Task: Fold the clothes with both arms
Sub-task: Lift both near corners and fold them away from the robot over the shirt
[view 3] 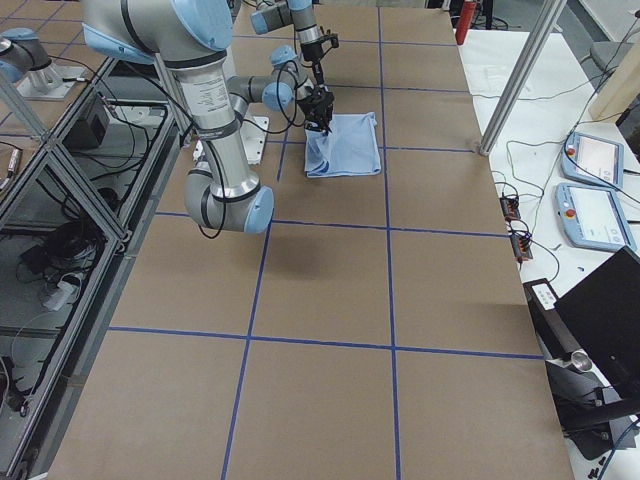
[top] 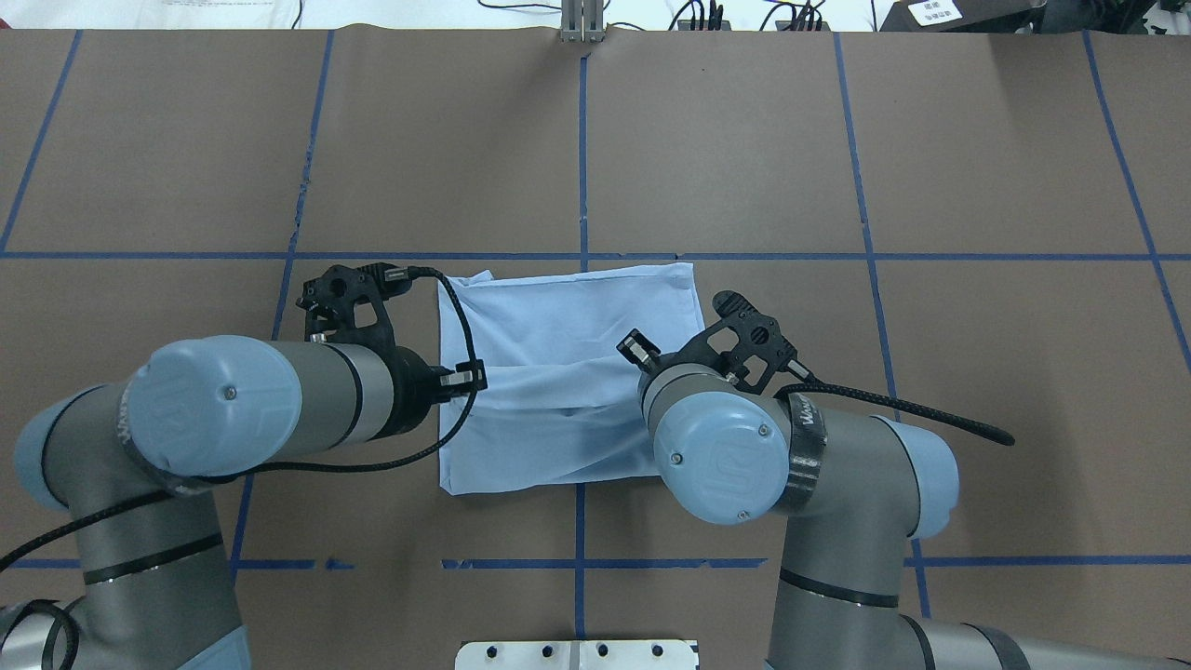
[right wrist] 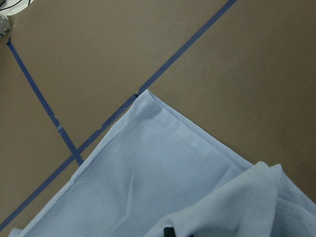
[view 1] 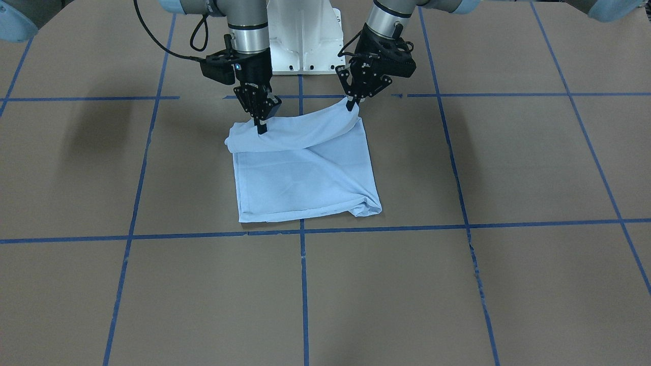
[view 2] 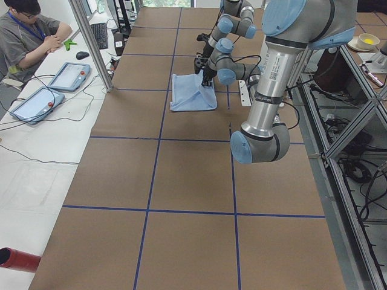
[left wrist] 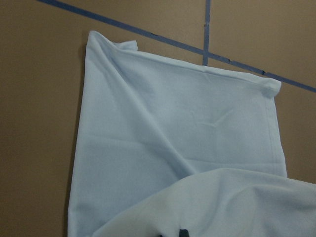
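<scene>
1. While both grippers pinch the edge nearest the robot, a light blue T-shirt (view 1: 305,173) lies folded into a rough rectangle near the middle of a brown paper-covered table (view 1: 508,162).
2. Its far edge stops just on the robot's side of a blue tape line (view 1: 407,227), and a second tape line running away from the robot passes beneath the shirt.
3. Seen on the right in the view facing the robot, the left gripper (view 1: 351,105) points down at a slant. Its jaws are closed tight on one corner of the near edge, which is lifted clear of the table.
4. On the other side, the right gripper (view 1: 261,126) also points down. Its jaws are squeezed together on the opposite corner, held a little lower, where the cloth bunches.
5. Between the two grippers the raised edge sags in a soft roll over the flat layers below.
6. Each wrist view shows smooth cloth on the table, with the lifted fold filling the bottom of the frame.
7. A white pedestal base (view 1: 305,40) stands between the arms, beyond the shirt.
8. In the left side view, a person (view 2: 30,36) sits at a side desk beside the table.
</scene>
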`<action>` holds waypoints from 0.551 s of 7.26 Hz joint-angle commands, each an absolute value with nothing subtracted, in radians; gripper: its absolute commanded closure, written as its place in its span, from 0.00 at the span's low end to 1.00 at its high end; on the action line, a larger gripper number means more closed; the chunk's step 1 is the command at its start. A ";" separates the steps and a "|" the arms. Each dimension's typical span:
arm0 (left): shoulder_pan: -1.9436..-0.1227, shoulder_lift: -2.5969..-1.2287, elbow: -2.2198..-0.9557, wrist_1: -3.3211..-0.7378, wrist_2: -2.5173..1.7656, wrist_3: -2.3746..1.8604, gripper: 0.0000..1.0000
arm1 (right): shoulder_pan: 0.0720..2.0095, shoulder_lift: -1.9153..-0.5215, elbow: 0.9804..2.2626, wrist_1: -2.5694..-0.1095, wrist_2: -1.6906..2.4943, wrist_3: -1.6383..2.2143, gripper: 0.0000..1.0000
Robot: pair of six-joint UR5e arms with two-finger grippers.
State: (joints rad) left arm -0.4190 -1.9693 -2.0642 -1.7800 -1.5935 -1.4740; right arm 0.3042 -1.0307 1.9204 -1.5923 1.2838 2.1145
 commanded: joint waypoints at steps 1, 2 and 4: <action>-0.500 -1.991 -2.019 -1.776 -1.597 -1.410 1.00 | 0.334 -1.011 1.875 -1.546 1.285 2.071 1.00; -0.502 -2.034 -1.941 -1.782 -1.595 -1.410 1.00 | 0.337 -0.990 1.850 -1.546 1.285 2.062 1.00; -0.506 -2.080 -1.806 -1.845 -1.591 -1.408 1.00 | 0.348 -0.977 1.807 -1.545 1.285 2.039 1.00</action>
